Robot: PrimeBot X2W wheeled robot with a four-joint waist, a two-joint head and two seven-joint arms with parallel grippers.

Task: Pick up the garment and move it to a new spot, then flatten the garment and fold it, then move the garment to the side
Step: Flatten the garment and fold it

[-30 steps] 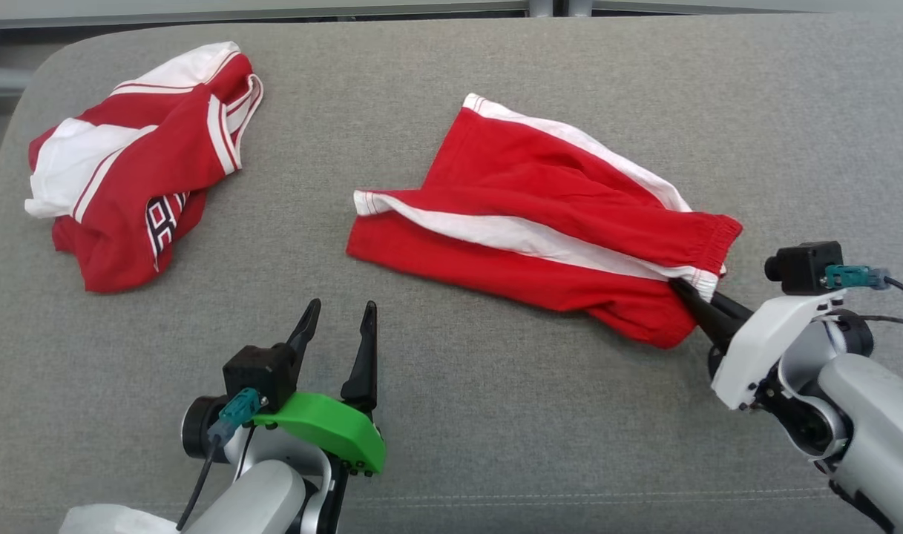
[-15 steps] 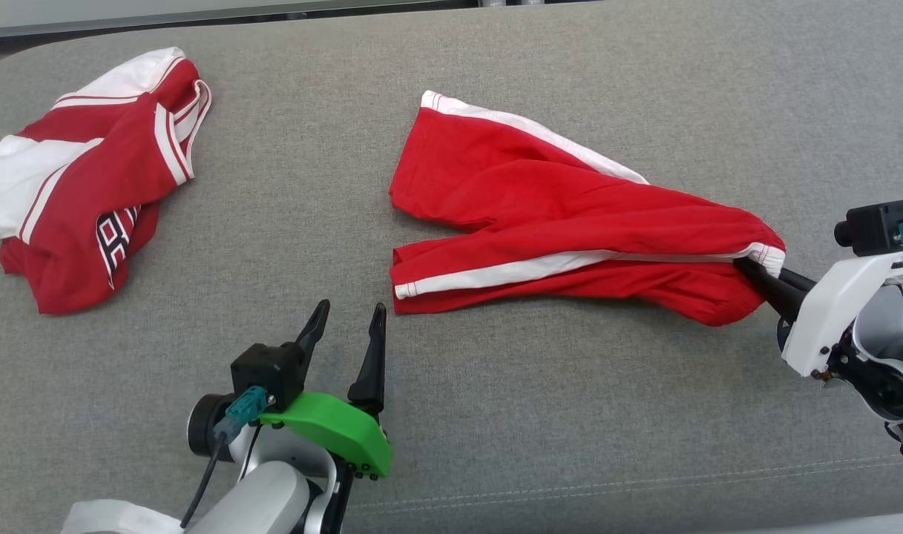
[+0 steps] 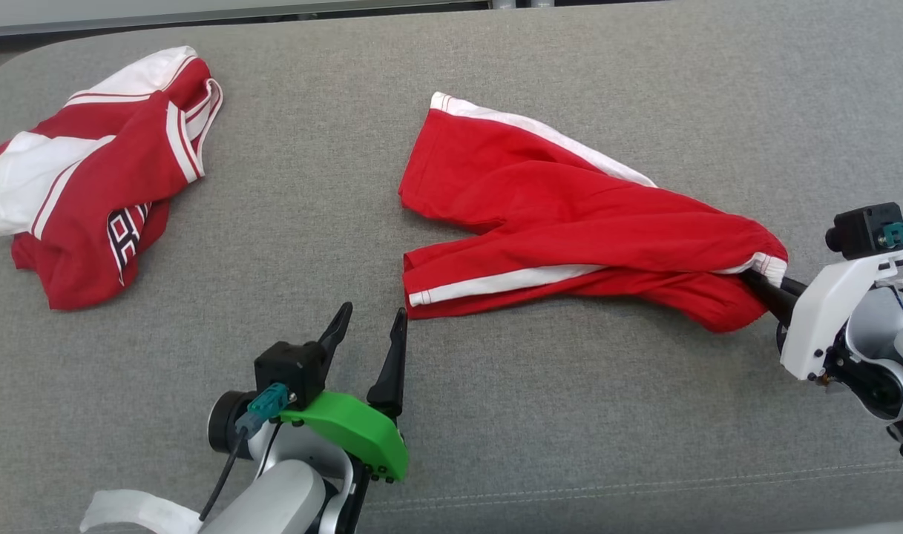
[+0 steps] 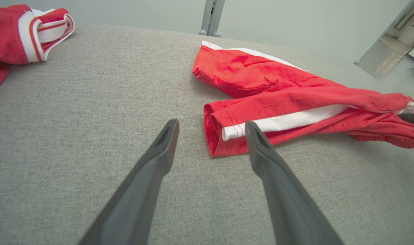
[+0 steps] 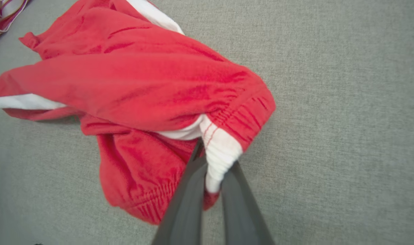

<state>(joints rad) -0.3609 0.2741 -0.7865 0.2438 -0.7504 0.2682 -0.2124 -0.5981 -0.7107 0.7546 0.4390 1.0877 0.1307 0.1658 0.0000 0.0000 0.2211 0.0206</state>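
Relative to the crumpled red-and-white jersey at 10 o'clock in the head view, the red shorts have been drawn toward 3 o'clock over the past second. Their two legs, stacked a second ago, now splay apart; part of the apparent shift is camera motion. The shorts lie on the grey upholstered surface, stretched from 12 o'clock to 3 o'clock. The right gripper, at 3 o'clock, has its fingers clenched on the white-trimmed elastic waistband, which is bunched and slightly raised. The left gripper, at 7 o'clock, is released, its fingers spread and holding nothing. They point toward the nearer leg hem, which lies just beyond the fingertips in the left wrist view. Judged progress: relocation of the garment appears under way or nearly complete. The fabric is wrinkled and partly doubled near the waistband, so flattening is not yet done. Folding and the final move to the side remain. A probable next requirement is a second grasp by the free gripper, so that the cloth can be spread.
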